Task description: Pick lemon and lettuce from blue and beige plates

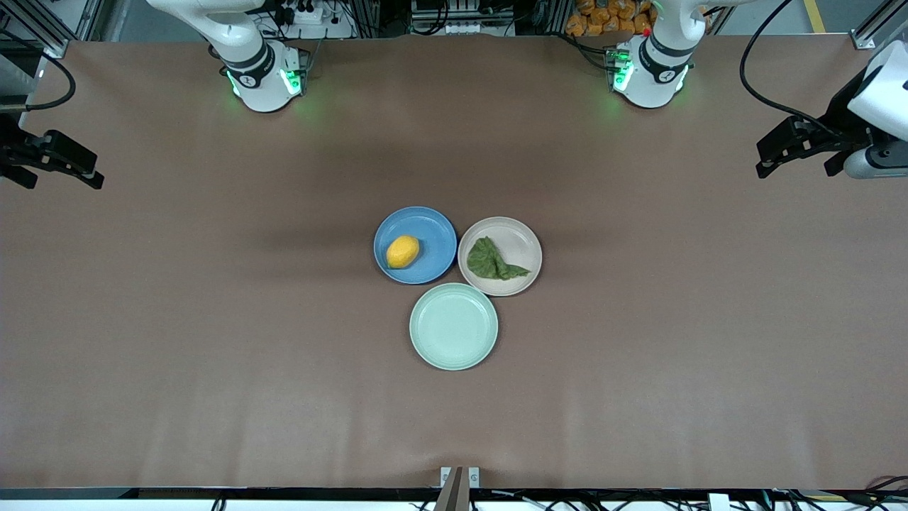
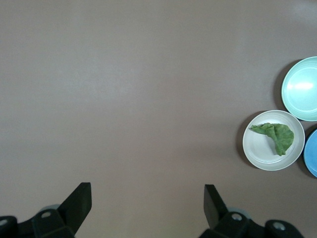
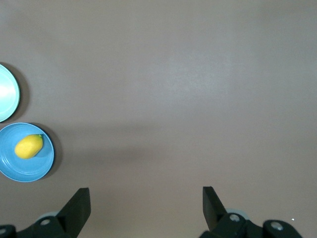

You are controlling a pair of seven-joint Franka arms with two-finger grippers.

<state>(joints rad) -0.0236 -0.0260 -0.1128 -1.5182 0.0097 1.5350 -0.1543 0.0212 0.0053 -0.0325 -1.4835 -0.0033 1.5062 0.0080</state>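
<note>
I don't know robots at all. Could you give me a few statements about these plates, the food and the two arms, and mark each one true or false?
1. The lemon lies on the blue plate. True.
2. The lettuce lies on the mint-green plate. False: it lies on the beige plate; the mint-green one holds nothing.
3. The left gripper holds the lettuce. False: its fingers are open over bare table.
4. The right gripper is open, over the table's end. True.
5. The mint-green plate is nearest the front camera. True.
</note>
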